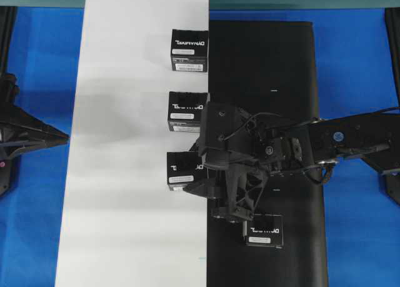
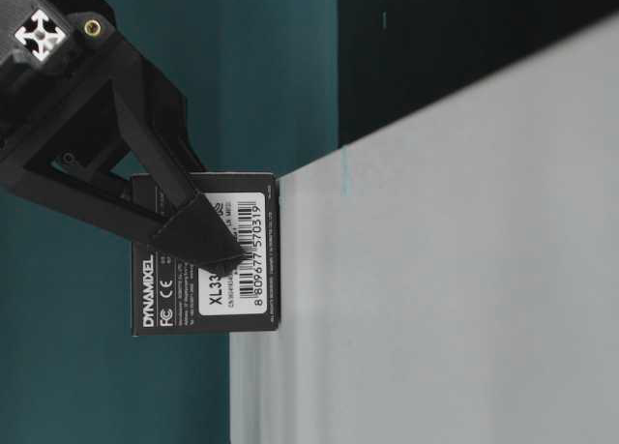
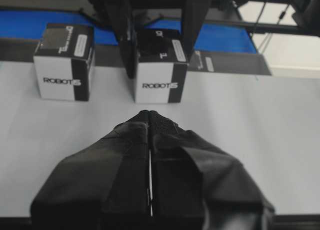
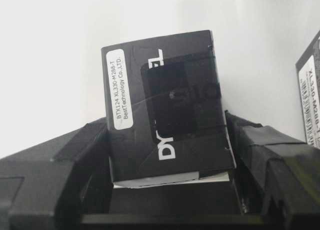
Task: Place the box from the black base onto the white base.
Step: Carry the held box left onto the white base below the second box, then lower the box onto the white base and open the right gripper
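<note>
I see my right gripper (image 4: 170, 140) clamped on the box (image 4: 167, 107) just over the white base (image 1: 125, 174) edge; releasing early could tip it onto the neighbouring box (image 1: 187, 110), while my left gripper (image 3: 150, 115) rests closed.

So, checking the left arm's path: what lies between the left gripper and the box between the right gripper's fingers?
Only bare white base lies between the left gripper and that box, as the left wrist view shows.

A blue table surface (image 1: 356, 80) spans the overhead frame's sides, with black frame posts (image 1: 7, 24) at the upper corners.
</note>
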